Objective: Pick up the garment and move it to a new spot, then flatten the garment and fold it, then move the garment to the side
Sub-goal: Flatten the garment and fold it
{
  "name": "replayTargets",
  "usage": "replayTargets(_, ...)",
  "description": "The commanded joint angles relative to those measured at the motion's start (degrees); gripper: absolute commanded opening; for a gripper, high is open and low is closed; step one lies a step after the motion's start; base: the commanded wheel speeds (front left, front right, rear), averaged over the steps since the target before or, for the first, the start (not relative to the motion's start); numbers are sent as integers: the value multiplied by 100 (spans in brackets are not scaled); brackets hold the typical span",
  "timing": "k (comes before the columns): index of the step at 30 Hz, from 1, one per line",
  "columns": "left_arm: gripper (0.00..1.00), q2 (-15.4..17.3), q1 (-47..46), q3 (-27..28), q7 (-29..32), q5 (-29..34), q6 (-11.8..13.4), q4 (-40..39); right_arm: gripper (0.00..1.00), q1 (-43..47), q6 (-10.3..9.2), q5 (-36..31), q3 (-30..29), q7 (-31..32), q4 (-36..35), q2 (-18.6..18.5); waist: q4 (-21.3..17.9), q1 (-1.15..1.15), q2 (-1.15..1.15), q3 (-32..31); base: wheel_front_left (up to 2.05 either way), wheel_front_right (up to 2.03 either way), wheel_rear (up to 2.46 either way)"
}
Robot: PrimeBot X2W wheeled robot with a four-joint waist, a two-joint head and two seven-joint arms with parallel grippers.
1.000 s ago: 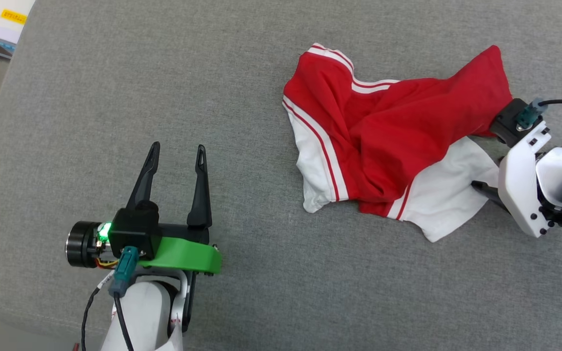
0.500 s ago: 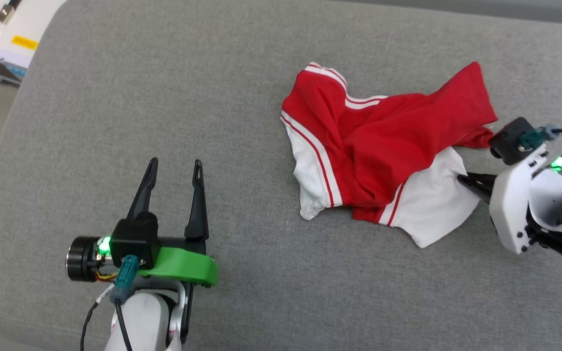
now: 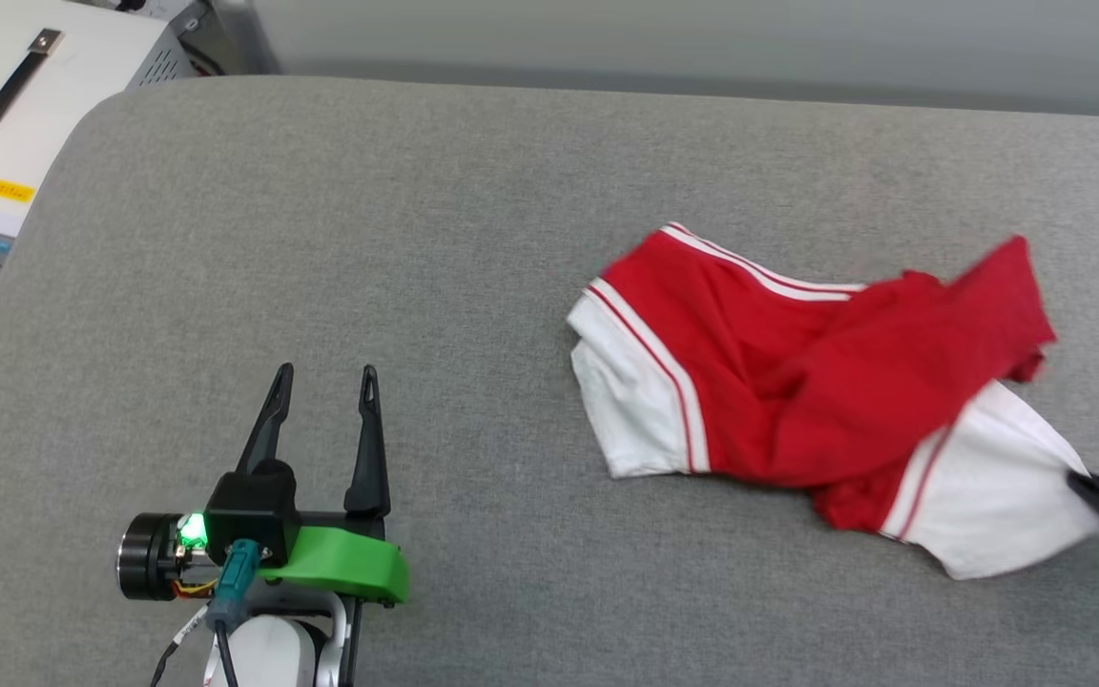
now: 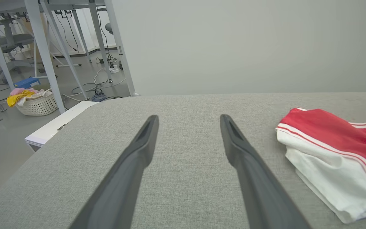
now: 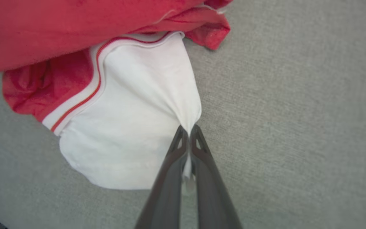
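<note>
Right jaws: pressed together on a tuck of white cloth, which gathers into a peak where it enters between the two dark fingers.
Right arm: the right gripper (image 5: 188, 130) sits low over the surface at the garment's near right edge. A hold on an outer edge probably lets the rest of the cloth trail free when lifted.
Pinched part: the white sleeve (image 5: 129, 127), bordered by red-white trim and drawn taut toward the fingers.
Task's thing: the garment (image 3: 826, 382) lies crumpled on the right half of the surface, with its red body bunched between the two white sleeves. No print can be seen.
Left jaws: spread wide, with nothing between them.
Left arm: the left gripper (image 3: 325, 370) hovers well apart from the garment, to its left, with its fingers pointing across bare fabric. It is probably held clear so that the single-handed lift is unobstructed.
Support: the grey cushion (image 3: 397, 210) is broad and flat. Its bare left half offers room for a new spot.
Step in hand: judged to be the pick-up, since the grip is made but most of the cloth rests on the cushion.
Surroundings: a white case (image 3: 44, 86) stands past the cushion's far left corner, and a laundry basket (image 4: 38, 105) sits on the floor.
</note>
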Motion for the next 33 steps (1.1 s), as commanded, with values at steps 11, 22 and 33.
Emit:
replayTargets(11,100,-6,24,8,-33,59,-52,76,0,953,-3,-108,-524,-86,1449,566,-13,0,0,-58,0,0,0)
replayTargets(22,100,41,185,118,-33,77,-66,60,100,643,-3,-1472,-1812,-2202,1778,1084,-179,0,0,-382,0,0,0)
replayTargets(33,100,289,-227,194,-33,40,-332,-80,100,1142,-3,-3922,-4354,-2572,-479,2788,-305,0,0,-467,0,0,0)
